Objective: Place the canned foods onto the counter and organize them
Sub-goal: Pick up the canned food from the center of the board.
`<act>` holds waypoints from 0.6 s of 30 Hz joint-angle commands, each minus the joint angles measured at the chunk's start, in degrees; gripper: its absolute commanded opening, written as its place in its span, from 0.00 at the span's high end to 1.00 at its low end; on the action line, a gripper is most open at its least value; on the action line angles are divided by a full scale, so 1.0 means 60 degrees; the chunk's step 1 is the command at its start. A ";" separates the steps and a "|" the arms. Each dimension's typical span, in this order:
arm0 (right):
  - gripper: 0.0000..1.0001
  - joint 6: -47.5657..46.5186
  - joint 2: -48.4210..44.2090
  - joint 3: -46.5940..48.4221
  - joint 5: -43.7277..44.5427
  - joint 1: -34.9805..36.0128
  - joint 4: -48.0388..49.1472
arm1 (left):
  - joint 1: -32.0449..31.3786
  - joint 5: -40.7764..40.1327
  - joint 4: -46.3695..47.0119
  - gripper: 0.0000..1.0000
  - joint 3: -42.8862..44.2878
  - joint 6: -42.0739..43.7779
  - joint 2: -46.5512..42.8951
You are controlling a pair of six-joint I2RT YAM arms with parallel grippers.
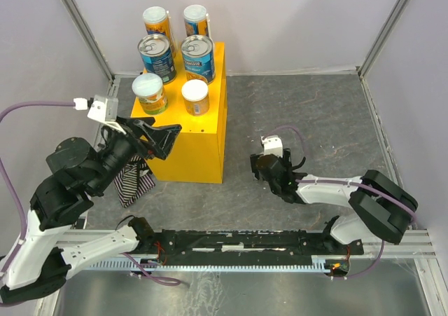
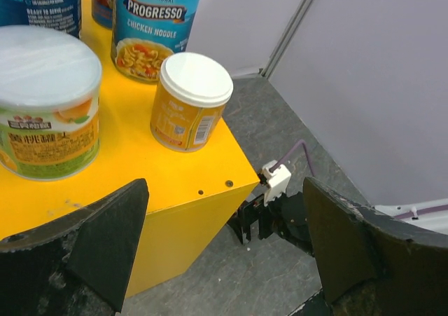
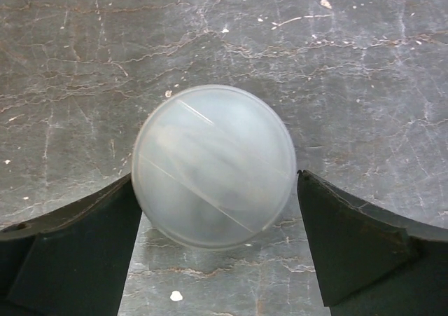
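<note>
Carefully now: your biggest risk sits at the near edge of the large bright yellow rectangular box (image 1: 192,155). The left gripper (image 1: 166,138) hangs just off that box's near left corner, fingers spread wide and holding nothing. A careless swing across the box would catch the green-and-yellow-labelled can with the wide white lid (image 1: 150,92) or the small yellow can with the white plastic lid (image 1: 195,95). The small one stands close to the box's right edge, so a nudge could tip it off.

6 cans are on top of the box, in 3 rows of 2. Those 2 are nearest, the 2 blue soup cans with silver tops (image 1: 198,55) stand behind them, and the 2 orange-labelled cans with white lids (image 1: 157,22) are at the far edge. Each stands upright, long axis vertical, top up. The soup label faces the box's near side.

On the grey table to the right of the box, the right gripper (image 3: 215,179) points down at a slant. Its fingers are wide apart on either side of a frosted translucent round disc (image 3: 210,155), gripping nothing. The disc looks like the top of an upright can, but you cannot see its label. Closing on it carelessly could knock it over.
</note>
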 commanded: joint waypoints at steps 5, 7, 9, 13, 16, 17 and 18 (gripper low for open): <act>0.12 -0.0596 -0.0653 -0.0915 0.0942 0.0163 0.2872 | 0.0009 -0.0104 0.0309 0.06 -0.0586 -0.0515 -0.0388; 0.15 -0.0745 -0.0593 -0.1005 0.0930 0.0163 0.3207 | 0.0017 -0.0209 0.0351 0.06 -0.0713 -0.0587 -0.0495; 0.18 -0.0863 -0.0497 -0.1064 0.0890 0.0163 0.3552 | 0.0011 -0.0280 0.0421 0.07 -0.0868 -0.0656 -0.0605; 0.25 -0.1096 -0.0251 -0.1192 0.0818 0.0165 0.4384 | 0.0014 -0.0377 0.0511 0.08 -0.0987 -0.0669 -0.0690; 0.42 -0.1228 -0.0019 -0.1123 0.0703 0.0156 0.4633 | 0.0009 -0.0467 0.0561 0.09 -0.1052 -0.0589 -0.0744; 0.47 -0.1264 0.0032 -0.1102 0.0675 0.0163 0.4663 | 0.0021 -0.0501 0.0590 0.09 -0.1092 -0.0573 -0.0768; 0.50 -0.1274 0.0059 -0.1093 0.0642 0.0163 0.4694 | 0.0010 -0.0533 0.0612 0.09 -0.1130 -0.0566 -0.0800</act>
